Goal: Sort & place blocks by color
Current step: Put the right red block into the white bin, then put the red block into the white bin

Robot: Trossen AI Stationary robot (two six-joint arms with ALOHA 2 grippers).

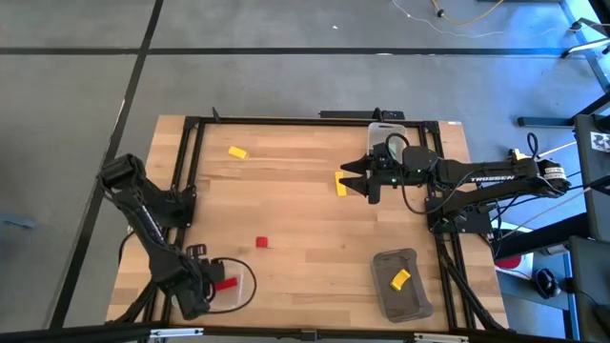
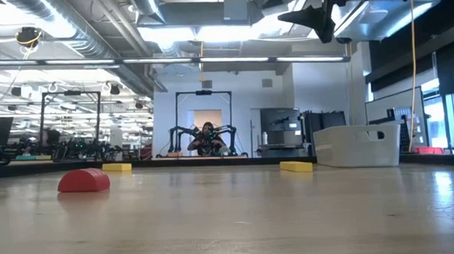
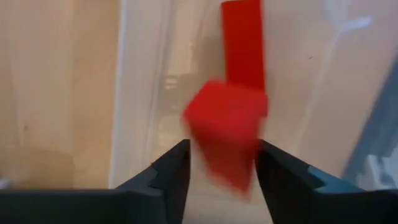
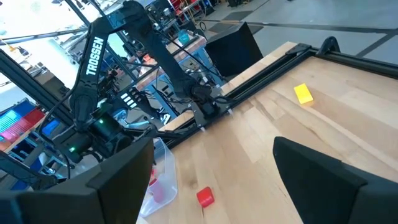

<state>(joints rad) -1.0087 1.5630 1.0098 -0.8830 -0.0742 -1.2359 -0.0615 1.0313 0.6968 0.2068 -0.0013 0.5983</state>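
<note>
Between the left gripper's (image 3: 224, 168) spread fingers (image 3: 165, 171) sits a blurred red block (image 3: 227, 134); whether the pads touch it I cannot tell. Just past the fingertips a red bar (image 3: 242, 40) lies in the clear bin (image 1: 238, 286). These blocks look light, rigid and smooth, so they probably slip easily; pinching flat opposite faces at mid-height seems safest. Farther out, a loose red block (image 1: 262, 243) rests on the bare wooden table (image 1: 295, 219), which is flat and smooth. The right gripper (image 1: 362, 177) hangs wide open and empty, a yellow block (image 1: 341, 184) far below its fingertips. Beyond lie another yellow block (image 1: 237, 152), one yellow piece (image 1: 400, 278) in the grey bin (image 1: 412, 303), and a white bin (image 2: 356, 146). The lab room stretches behind
</note>
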